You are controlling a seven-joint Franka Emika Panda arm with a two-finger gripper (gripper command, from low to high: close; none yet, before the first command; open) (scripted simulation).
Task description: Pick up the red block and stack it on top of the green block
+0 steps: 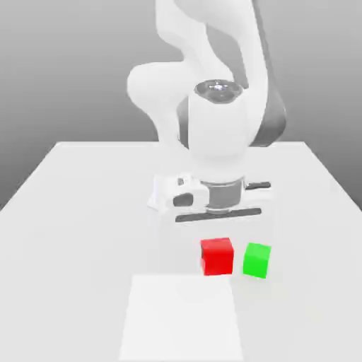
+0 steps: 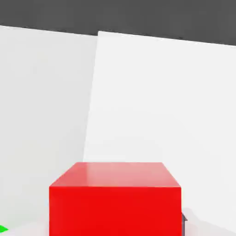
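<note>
Red block (image 1: pixel 217 257) sits near the white panel's (image 1: pixel 181 318) edge; narrow gap to green block (image 1: pixel 257 260); table (image 1: pixel 78 233) edges well apart, open surface both sides; arm (image 1: pixel 218 131) reaches down, gripper (image 1: pixel 217 253) clamped on red block.

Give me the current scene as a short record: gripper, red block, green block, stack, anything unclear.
gripper: shut on the red block
red block: in the grip, apart from the green block in the exterior view
green block: on the table, toward the exterior view's right from the red block
stack: not yet made
unclear: whether the red block is off the table
</note>
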